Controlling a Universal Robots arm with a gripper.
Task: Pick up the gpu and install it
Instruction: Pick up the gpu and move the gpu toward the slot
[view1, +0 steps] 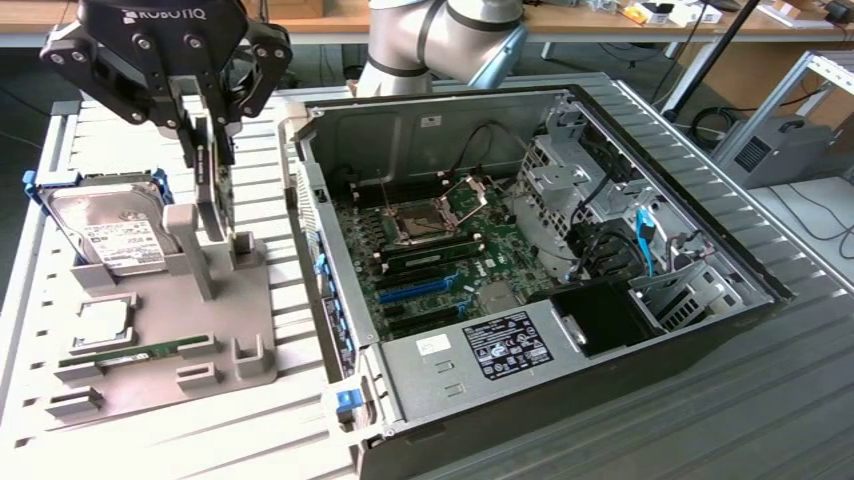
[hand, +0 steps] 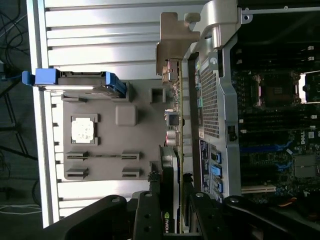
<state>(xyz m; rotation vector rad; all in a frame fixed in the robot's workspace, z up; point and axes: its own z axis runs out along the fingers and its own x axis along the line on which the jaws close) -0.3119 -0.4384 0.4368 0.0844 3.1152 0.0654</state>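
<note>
Your table (view1: 801, 340), a surface of metal slats, lies under the claw (view1: 211, 128) and carries every item. The open computer case (view1: 387, 125) lies on its side just beside the claw, with its motherboard exposed. The grey fixture (view1: 160, 310) sits directly below the claw. On that fixture, the hard drive (view1: 114, 230) in its blue frame leans on the side of the claw away from the case.

The claw is closed on the gpu (view1: 211, 195). It grips the card's upper edge with one finger on each face. The card hangs upright on edge beneath the claw, over the fixture's margin nearest the case. In the wrist view the gpu (hand: 176, 130) runs straight out from the claw (hand: 171, 181), with its silver bracket at the far end. You cannot tell whether the card's lower edge is clear of the fixture.

Lower than the claw and away from the case, a square processor chip (view1: 100, 322) lies flat in its recess and a memory stick (view1: 140, 352) stands on its long edge between two slotted holders.
</note>
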